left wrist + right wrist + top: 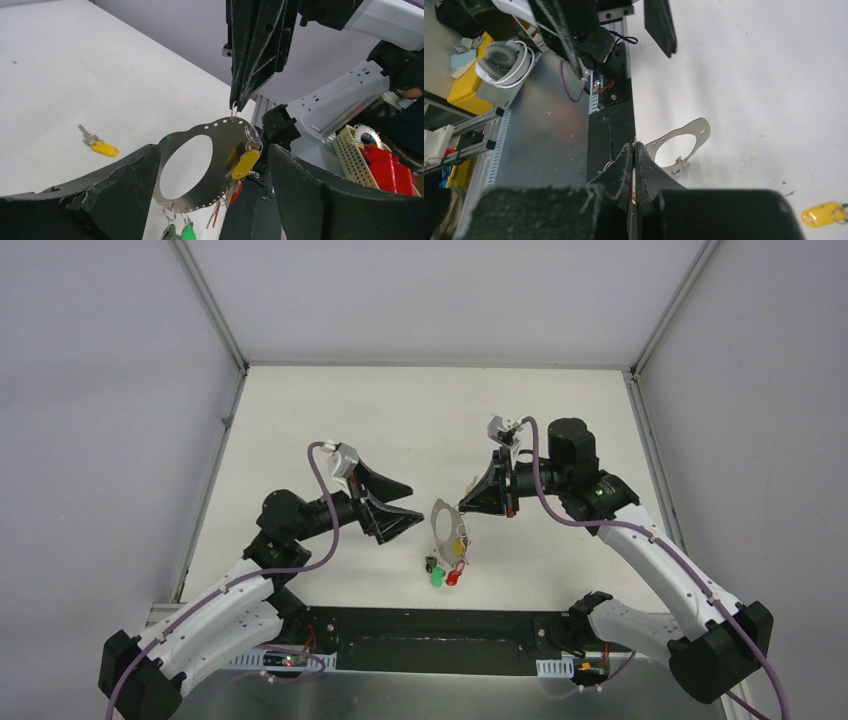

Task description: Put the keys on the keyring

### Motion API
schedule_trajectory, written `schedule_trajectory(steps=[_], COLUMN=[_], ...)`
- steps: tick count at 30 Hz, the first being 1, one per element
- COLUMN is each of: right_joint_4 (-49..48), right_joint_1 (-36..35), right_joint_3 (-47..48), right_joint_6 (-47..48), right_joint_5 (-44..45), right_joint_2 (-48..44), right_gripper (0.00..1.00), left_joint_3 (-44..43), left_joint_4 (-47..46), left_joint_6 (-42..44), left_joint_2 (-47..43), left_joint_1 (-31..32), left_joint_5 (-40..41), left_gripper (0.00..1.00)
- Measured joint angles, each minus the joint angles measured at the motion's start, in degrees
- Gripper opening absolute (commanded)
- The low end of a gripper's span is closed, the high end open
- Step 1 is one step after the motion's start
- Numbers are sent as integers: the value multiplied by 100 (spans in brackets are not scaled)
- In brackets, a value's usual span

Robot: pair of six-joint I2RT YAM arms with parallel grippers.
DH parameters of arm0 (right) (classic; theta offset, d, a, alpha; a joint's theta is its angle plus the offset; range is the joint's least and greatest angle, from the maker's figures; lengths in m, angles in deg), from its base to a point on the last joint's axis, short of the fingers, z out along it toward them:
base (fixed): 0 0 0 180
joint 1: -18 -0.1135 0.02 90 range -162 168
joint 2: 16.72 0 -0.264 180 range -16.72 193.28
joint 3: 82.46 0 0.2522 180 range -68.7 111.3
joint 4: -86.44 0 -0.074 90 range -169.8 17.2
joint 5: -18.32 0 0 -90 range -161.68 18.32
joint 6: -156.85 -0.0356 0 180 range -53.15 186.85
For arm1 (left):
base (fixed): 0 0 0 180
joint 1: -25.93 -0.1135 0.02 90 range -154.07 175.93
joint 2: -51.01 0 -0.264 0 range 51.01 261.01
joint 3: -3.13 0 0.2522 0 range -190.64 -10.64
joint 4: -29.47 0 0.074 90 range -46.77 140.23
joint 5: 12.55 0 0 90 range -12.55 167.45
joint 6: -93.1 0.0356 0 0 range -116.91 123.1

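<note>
The keyring (443, 525) is a flat grey metal loop with an oval hole, hanging in the air above the table's near middle. My right gripper (468, 498) is shut on its top edge (233, 111). Several keys hang from the keyring: a yellow-tagged one (245, 164), a red one (235, 192), a green one (188, 233) and a dark one beside it. Another yellow-tagged key (98, 145) lies loose on the table (821, 214). My left gripper (398, 506) is open, its fingers (120, 190) to the left of the keyring (220, 150) without touching it. In the right wrist view the shut tips (634, 146) hide part of the keyring (684, 135).
A black base plate (430, 640) runs along the table's near edge between the arm bases. Grey walls enclose the white table (420, 410) on three sides. Off the table are a red part in a perforated tray (387, 162) and white headphones (506, 57).
</note>
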Motion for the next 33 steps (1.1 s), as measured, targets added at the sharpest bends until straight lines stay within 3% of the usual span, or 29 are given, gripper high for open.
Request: schedule_trajectory(steps=[7, 11, 24, 33], right_joint_4=[-258, -341, -914, -1091], right_joint_1=[-31, -39, -149, -192], right_joint_3=[-175, -262, -470, -470], right_joint_6=[214, 245, -46, -122], right_joint_5=[-409, -522, -734, -796], right_joint_2=[-201, -319, -339, -341], right_gripper=[0, 0, 0, 0], left_joint_3=[-7, -37, -341, -503], left_joint_4=[-682, -796, -1217, -1217], left_joint_6=[-345, -393, -289, -177], left_joint_2=[861, 1008, 1429, 1720], left_joint_1=[17, 111, 693, 841], left_joint_5=[-470, -557, -560, -564], left_gripper=[69, 58, 34, 39])
